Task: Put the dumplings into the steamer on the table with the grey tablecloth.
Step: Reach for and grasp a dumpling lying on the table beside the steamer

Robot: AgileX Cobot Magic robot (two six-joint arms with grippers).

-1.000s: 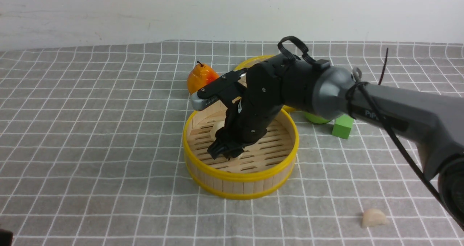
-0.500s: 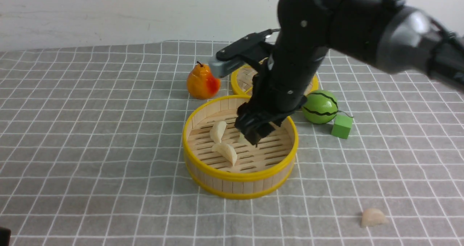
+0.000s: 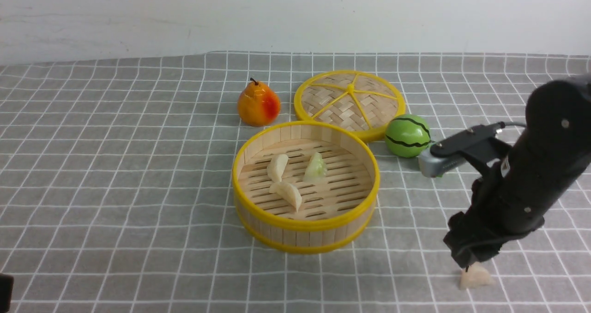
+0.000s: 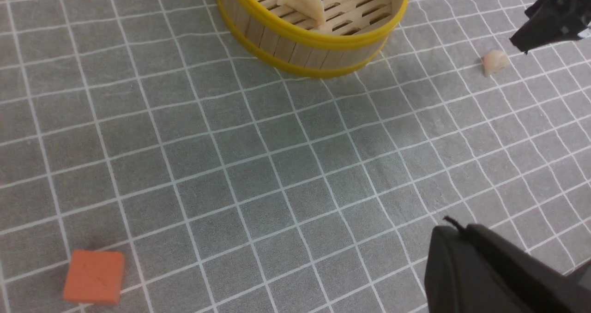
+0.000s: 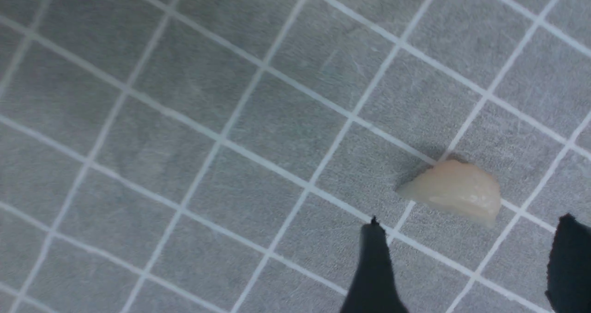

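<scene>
Bright, even, soft light in all 3 views.
The dumpling (image 5: 455, 190) just ahead of the right gripper (image 5: 467, 241) casts 1 small, faint shadow on its far side; the fingertips (image 5: 376, 276), close to the lens, show dark and soft-edged.

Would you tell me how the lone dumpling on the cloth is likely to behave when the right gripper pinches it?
The dumpling looks glossy, so it may slip from the open right gripper. Its rounded, tapering shape could squirt sideways unless pinched mid-body. It lies flat on the grey tablecloth, so rolling seems unlikely.
</scene>
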